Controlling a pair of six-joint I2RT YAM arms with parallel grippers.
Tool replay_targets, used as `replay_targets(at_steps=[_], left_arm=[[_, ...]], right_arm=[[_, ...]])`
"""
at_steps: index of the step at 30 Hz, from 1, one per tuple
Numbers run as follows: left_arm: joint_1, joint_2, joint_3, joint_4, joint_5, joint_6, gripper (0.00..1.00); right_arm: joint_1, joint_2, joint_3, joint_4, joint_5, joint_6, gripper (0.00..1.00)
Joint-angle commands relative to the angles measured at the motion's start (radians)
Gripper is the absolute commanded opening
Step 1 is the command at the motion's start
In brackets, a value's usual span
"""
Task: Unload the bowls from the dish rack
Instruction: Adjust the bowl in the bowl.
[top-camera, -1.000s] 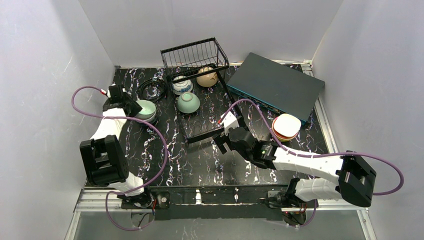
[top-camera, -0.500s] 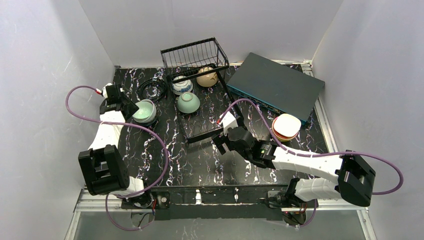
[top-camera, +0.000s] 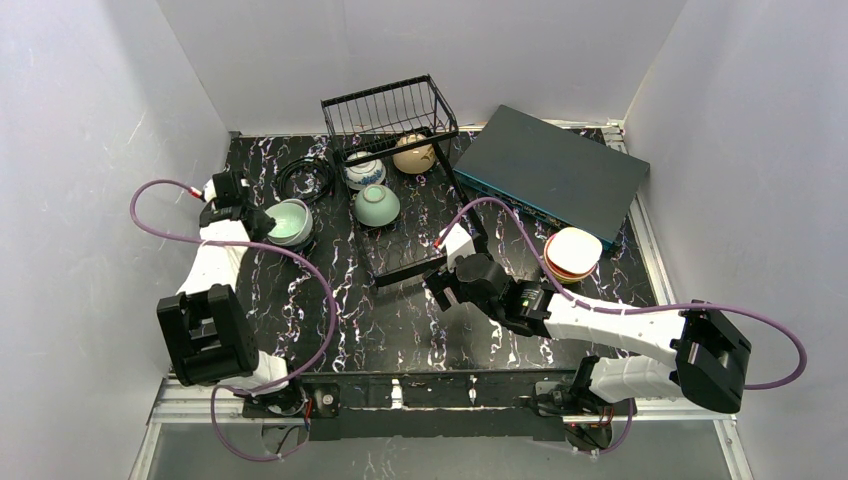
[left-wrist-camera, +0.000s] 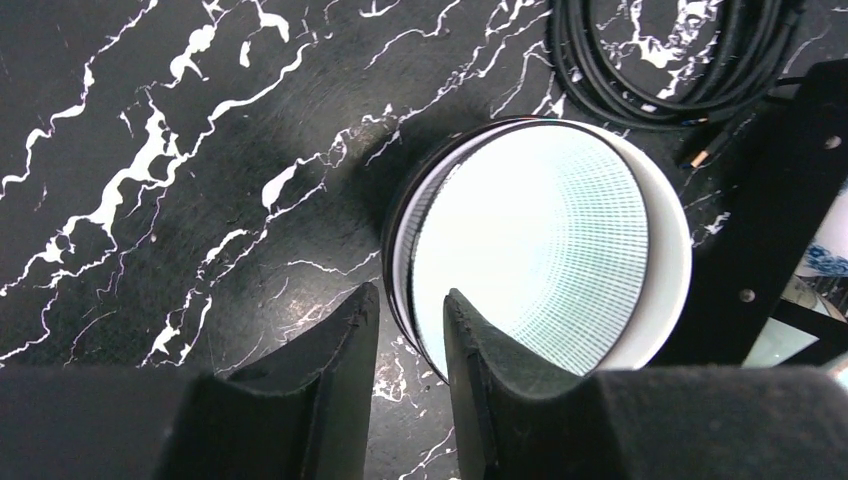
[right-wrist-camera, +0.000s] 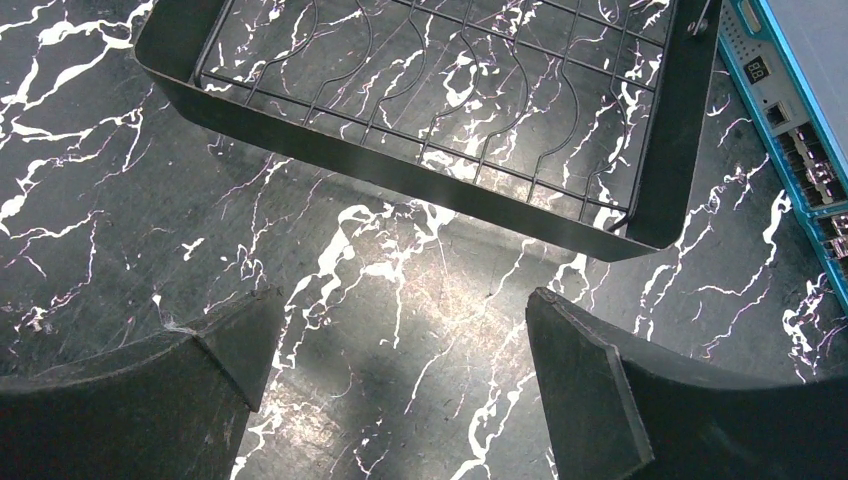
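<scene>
Left gripper (left-wrist-camera: 410, 296) astride bowl (left-wrist-camera: 545, 240) rim, right gripper (right-wrist-camera: 405, 300) — jaws wide

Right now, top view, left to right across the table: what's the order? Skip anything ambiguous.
left end effector → pale green bowl → dish rack → stack of bowls. Left out because they overlap others: cable coil, right end effector, grey-teal box.

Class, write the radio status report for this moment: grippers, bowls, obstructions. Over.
Left gripper astride rim of pale green bowl, grip unclear. Right gripper open, empty, at near end of dish rack. Three bowls in rack. Cable coil beside pale green bowl.
</scene>
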Motion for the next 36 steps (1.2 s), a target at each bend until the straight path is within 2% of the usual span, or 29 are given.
replay_targets(at_steps=[1,4,8,12,22,36], left_arm=[[0.018,0.020,0.027,-0.042,-0.009,-0.025,0.27],[0.024,0.040,0.035,-0.043,0.020,-0.029,0.20],[0.033,0.053,0.047,-0.058,0.051,-0.038,0.00],[0.040,0.027,0.040,-0.046,0.082,-0.045,0.00],[0.058,-0.025,-0.003,0.032,0.261,-0.077,0.00],[0.084,0.007,-0.021,0.058,0.353,-0.116,0.00]], right_arm=[[-0.003,-0.014,0.035,0.023,-0.003,0.023,0.99],[-0.003,-0.010,0.035,0.024,-0.001,0.023,0.99],[-0.002,-0.005,0.037,0.025,-0.001,0.023,0.99],[-0.003,0.002,0.037,0.027,-0.007,0.024,0.99],[-0.002,0.025,0.048,0.024,-0.020,0.029,0.99],[-0.002,0.057,0.055,0.029,-0.036,0.033,0.99]])
